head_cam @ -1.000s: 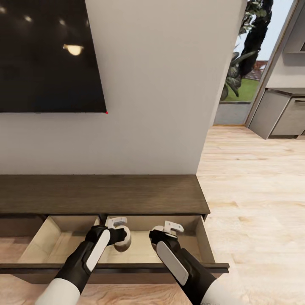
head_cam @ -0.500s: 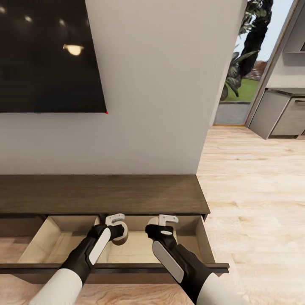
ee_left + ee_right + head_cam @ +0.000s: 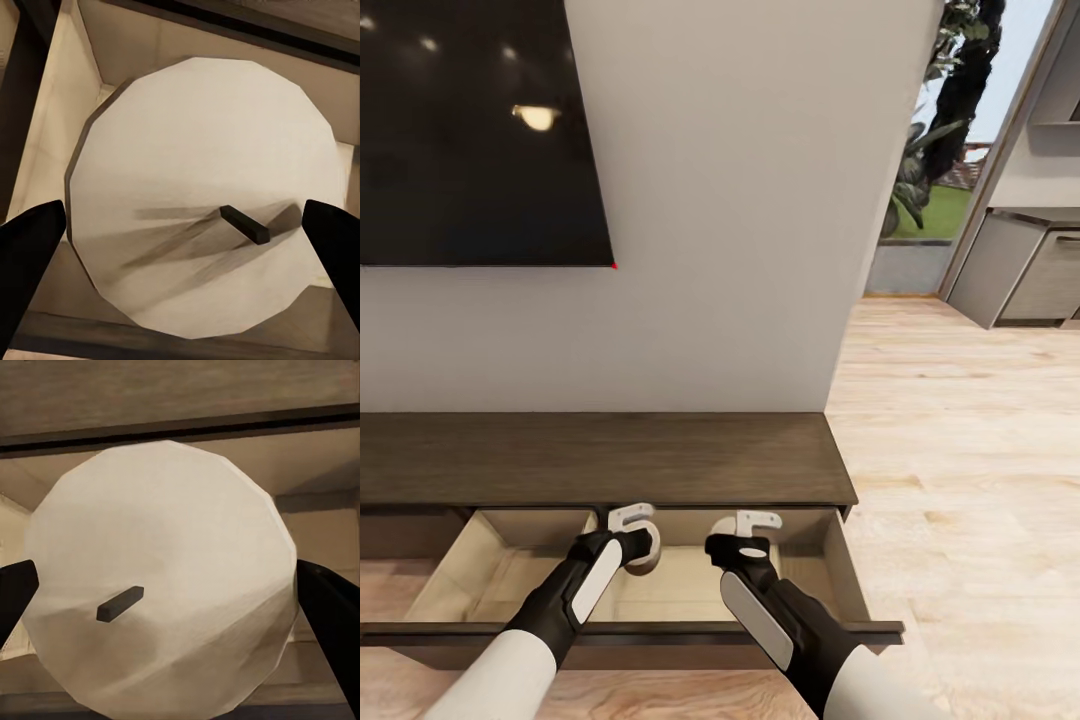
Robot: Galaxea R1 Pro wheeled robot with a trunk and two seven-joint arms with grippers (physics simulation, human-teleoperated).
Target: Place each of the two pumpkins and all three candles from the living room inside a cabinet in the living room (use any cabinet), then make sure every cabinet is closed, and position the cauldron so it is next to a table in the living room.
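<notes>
- Cabinet [image 3: 600,458]: long, low, dark wood, set against the far wall under a black screen [image 3: 480,130]; its right-hand drawer [image 3: 660,632] is pulled out toward the robot, pale inside
- Left gripper [image 3: 632,522]: held above the drawer near its middle divider, at the far side
- Left candle [image 3: 202,195]: cream cylinder with a short dark wick, seen end-on in the left wrist view; it sits between the two dark fingertips [image 3: 30,247], which flank it on either side; the fingers appear to clamp it, though contact itself is not clear at the edges
- In the head view a pale curve of this candle [image 3: 643,560] peeks out just beside the left wrist
- Right gripper [image 3: 758,521]: also above the drawer, to the right of the left one, the two near each other but apart
- Right candle [image 3: 161,585]: same cream cylinder and dark wick, spanning the gap between the right fingertips [image 3: 330,622]; held the same way, seemingly gripped
- Both candles are over the drawer; whether they rest on its floor cannot be told
- Right of the cabinet, light wood floor [image 3: 960,450] runs to a far doorway with greenery beyond
</notes>
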